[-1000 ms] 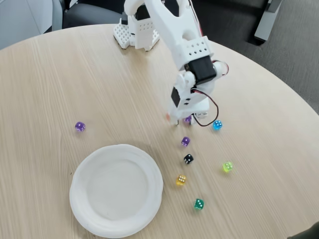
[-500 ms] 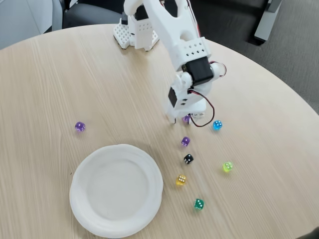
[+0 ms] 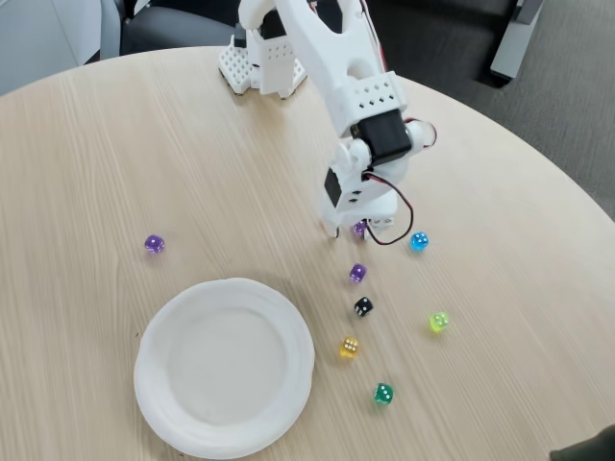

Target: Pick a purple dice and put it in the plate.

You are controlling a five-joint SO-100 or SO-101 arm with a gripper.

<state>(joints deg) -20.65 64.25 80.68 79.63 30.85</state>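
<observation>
3 purple dice lie on the table: 1 far left point(image 3: 154, 244), the plate point(image 3: 224, 363) below, then my gripper point(image 3: 348, 230) low over the purple dice point(image 3: 361, 229); whether my fingers clamp it, I cannot tell.

From my screen the table point(image 3: 115, 154) reads as pale wood-grain laminate, smooth and matt. The plate point(image 3: 224, 365) looks like matt white paper, faintly crinkled at its rim. The arm point(image 3: 332, 67) is matt white plastic. At its 6 o'clock, the purple dice point(image 3: 357, 273) looks like glossy, translucent plastic.
</observation>
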